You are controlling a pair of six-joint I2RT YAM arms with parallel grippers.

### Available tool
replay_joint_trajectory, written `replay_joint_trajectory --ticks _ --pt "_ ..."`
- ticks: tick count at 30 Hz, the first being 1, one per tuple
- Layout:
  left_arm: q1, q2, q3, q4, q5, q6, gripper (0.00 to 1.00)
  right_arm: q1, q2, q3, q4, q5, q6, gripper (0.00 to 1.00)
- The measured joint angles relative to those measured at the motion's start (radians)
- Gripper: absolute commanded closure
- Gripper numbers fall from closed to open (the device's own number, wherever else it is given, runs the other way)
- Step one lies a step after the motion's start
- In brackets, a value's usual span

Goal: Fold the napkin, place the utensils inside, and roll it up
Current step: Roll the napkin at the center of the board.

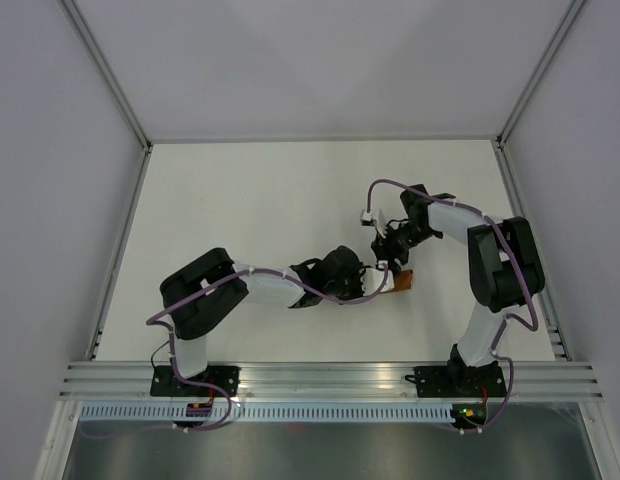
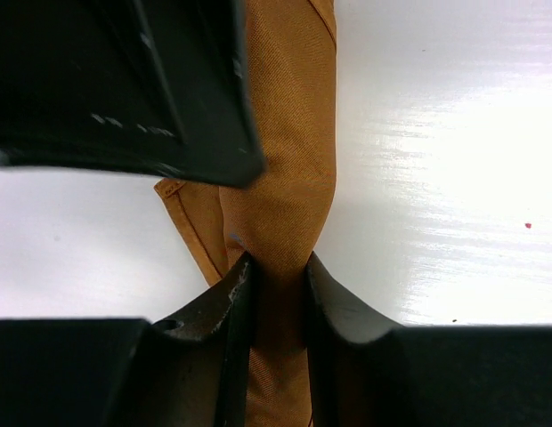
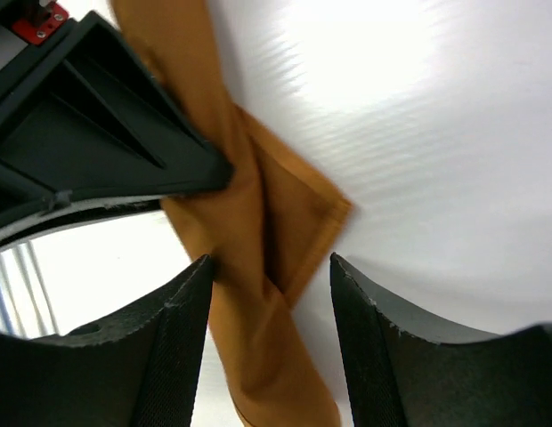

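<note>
The rust-orange napkin (image 2: 289, 160) is rolled into a narrow bundle on the white table. In the top view only its end (image 1: 401, 283) shows between the two arms. My left gripper (image 2: 278, 271) is shut on the roll, which is pinched between both fingers. My right gripper (image 3: 271, 280) is open, its fingers on either side of the roll and its loose corner (image 3: 303, 213); the left finger (image 3: 174, 347) is against the cloth. In the top view the left gripper (image 1: 364, 274) and right gripper (image 1: 391, 250) are close together. No teal-green utensil shows; it is hidden or out of view.
The right gripper's black body (image 2: 125, 80) fills the upper left of the left wrist view. The left gripper's body (image 3: 89, 124) fills the upper left of the right wrist view. White walls (image 1: 320, 70) enclose the table (image 1: 260, 200), and an aluminium rail (image 1: 330, 380) runs along the near edge.
</note>
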Motion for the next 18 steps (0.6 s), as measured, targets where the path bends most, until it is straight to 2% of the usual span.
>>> replay_joint_trajectory --ticks 10,18 --pt "0.069 0.021 0.067 -0.091 0.142 -0.101 0.98 -0.118 -0.269 -0.146 0.288 0.016 0.179 0.36" --pt "0.138 0.078 0.185 -0.232 0.287 -0.176 0.97 -0.154 -0.567 -0.338 0.435 0.004 0.208 0.36"
